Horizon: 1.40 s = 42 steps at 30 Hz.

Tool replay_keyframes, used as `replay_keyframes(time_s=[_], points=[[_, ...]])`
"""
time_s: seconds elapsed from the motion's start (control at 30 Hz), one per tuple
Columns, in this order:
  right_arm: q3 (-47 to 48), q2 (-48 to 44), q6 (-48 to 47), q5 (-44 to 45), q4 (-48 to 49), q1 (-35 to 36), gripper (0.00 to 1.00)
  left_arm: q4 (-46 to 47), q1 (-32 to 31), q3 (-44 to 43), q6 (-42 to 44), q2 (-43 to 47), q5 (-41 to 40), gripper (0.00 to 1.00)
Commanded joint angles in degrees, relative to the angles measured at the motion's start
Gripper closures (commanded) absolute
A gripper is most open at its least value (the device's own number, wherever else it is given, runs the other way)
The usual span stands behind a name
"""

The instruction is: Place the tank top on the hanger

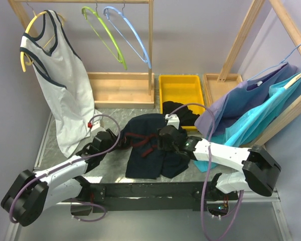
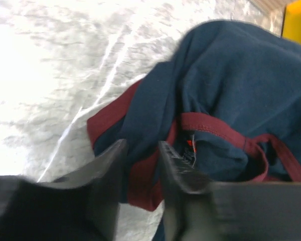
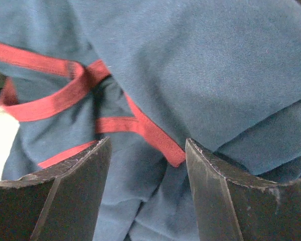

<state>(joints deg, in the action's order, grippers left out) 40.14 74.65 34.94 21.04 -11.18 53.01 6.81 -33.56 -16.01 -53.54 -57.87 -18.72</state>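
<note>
Fingers (image 3: 75, 201) spread, tank top (image 1: 155, 160) bunched, straps (image 1: 140, 138) leftward

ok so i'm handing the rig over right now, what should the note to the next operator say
Left gripper: jaws narrowly apart over the red-trimmed edge of the top; cannot tell if it grips.
Right gripper: open, low over a red trim strap, nothing pinched.
Dark navy tank top with dark red trim: crumpled on the table between the arms.
Thin lime-green hanger with metal hook: bare, hanging on the wooden rack at the back.
Done: nothing on the hanger yet.
Left: grasp the top, spread it, thread it onto the hanger.
</note>
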Motion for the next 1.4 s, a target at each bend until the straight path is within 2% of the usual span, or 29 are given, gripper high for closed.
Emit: replay_keyframes(time_s=[0.0, 0.03, 0.13, 0.17, 0.4, 0.53, 0.67, 0.73, 0.77, 0.8, 0.87, 0.9, 1.0, 1.1, 1.13, 1.2, 1.23, 1.37], points=[[1.7, 1.1, 0.7, 3.7, 1.2, 1.6, 0.30, 7.8, 0.3, -0.1, 2.6, -2.2, 3.3, 0.70], [2.2, 1.3, 0.7, 4.1, 1.0, 2.5, 0.29, 7.8, 0.3, -0.1, 2.7, -2.3, 3.1, 0.83], [5.3, 2.7, 1.2, 5.3, 0.2, 6.4, 0.27, 6.3, 0.3, -0.5, 2.8, -1.6, 1.8, 0.97], [6.7, 3.4, 1.2, 5.3, 0.2, 7.6, 0.27, 5.6, 0.3, -0.8, 2.8, -1.1, 1.1, 0.99], [13.0, 12.3, 1.6, 4.5, 0.8, 10.9, 0.26, -3.5, 0.3, -1.7, 2.1, 7.7, -5.2, 0.99], [15.1, 16.8, 1.3, 5.3, 1.9, 10.4, 0.23, -6.1, 0.3, -2.7, 2.0, 11.2, -6.0, 0.99], [15.0, 19.3, 0.7, 1.1, 5.3, 9.6, 0.23, -6.7, 0.3, -3.9, 2.2, 12.3, -5.5, 0.99], [15.1, 20.3, 0.6, -0.6, 6.9, 9.5, 0.31, -6.6, 0.3, -4.6, 2.3, 12.7, -5.4, 0.99], [15.3, 20.2, 0.7, -0.7, 6.9, 9.6, 0.39, -8.5, 0.3, -5.0, 2.3, 13.2, -5.4, 0.99], [15.6, 18.5, 0.7, 0.0, 5.5, 9.7, 0.67, -9.3, 0.3, -5.6, 2.2, 13.7, -5.4, 0.99], [15.9, 14.8, 0.0, 2.3, 3.7, 10.1, 0.84, -12.9, 0.3, -8.7, 2.5, 16.0, -5.7, 0.99], [16.3, 10.6, -0.6, 3.8, 1.3, 10.0, 0.98, -14.3, 0.3, -10.3, 2.1, 17.2, -6.2, 0.99], [22.6, 2.9, -3.6, 10.7, -9.2, 10.1, 1.00, -18.0, 0.3, -18.1, 3.3, 20.8, -7.4, 0.99], [33.3, -2.5, -9.8, 15.9, -16.4, 9.9, 1.00, -21.4, 0.3, -30.4, 7.4, 19.9, -9.0, 0.99], [40.6, -3.0, -11.8, 19.1, -17.7, 9.9, 1.00, -22.3, 0.3, -38.0, 8.9, 19.0, -9.6, 0.99], [48.0, -3.1, -18.4, 21.1, -19.8, 9.2, 1.00, -23.9, 0.3, -46.1, 13.1, 15.2, -11.0, 0.99], [55.2, -2.9, -20.4, 21.1, -20.2, 9.0, 1.00, -24.2, 0.3, -53.4, 14.7, 13.8, -10.9, 0.99], [68.8, -0.9, -33.5, 19.9, -16.9, 6.6, 1.00, -24.4, 0.3, -70.4, 23.6, 4.6, -8.6, 0.99]])
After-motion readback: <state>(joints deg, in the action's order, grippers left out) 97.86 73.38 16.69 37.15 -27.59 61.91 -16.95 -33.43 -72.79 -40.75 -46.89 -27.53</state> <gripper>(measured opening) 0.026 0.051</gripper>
